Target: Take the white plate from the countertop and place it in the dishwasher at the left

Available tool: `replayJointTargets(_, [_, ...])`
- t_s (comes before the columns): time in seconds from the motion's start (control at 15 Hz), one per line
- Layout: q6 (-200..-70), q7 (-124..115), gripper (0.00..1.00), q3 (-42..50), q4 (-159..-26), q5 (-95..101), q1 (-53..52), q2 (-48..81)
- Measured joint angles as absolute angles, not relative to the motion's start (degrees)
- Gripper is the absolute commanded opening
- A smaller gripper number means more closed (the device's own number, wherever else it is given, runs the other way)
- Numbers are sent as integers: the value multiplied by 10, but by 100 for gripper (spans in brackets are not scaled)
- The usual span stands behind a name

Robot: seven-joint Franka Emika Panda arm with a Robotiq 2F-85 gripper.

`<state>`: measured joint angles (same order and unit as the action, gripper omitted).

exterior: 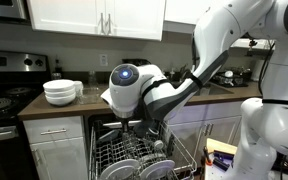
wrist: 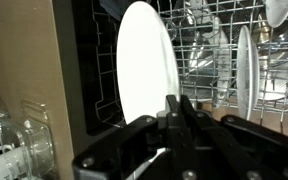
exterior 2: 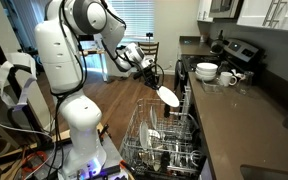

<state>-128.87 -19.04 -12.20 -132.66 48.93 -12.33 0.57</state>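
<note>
Pincer is clamped narrow on the upper rim of the white plate, so the plate is off the bench and hanging on edge over the open dishwasher. It sits just above the wire rack. No contact with the prongs yet, as far as I can tell.

Here's what worries me. The grip is a thin pinch on one edge of a smooth, glossy disc. The plate looks hard and slick, so any knock on a prong could twist it in the pads or pop it out. If I lower it off-line, the rim could land on top of a prong instead of between two. Then the plate tips when I let go. Another plate stands upright in the rack close by. Drift that way and I get hard rim against hard rim, a clink or a chip. Letting go too high would mean a drop onto bare wire.

On surfaces: the plate is round, flat and shallow-rimmed, plain white with a sheen. The rack is a thin grey grid of wire with upright prongs, open and springy-looking. The bench is dark brown and flat, with a stack of deeper white bowls on it, well apart from my work.
</note>
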Motion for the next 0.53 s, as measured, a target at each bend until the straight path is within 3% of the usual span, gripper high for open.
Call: replayJointTargets(0.53, [-1379,-79,2,-92,-1324,393,-110,31])
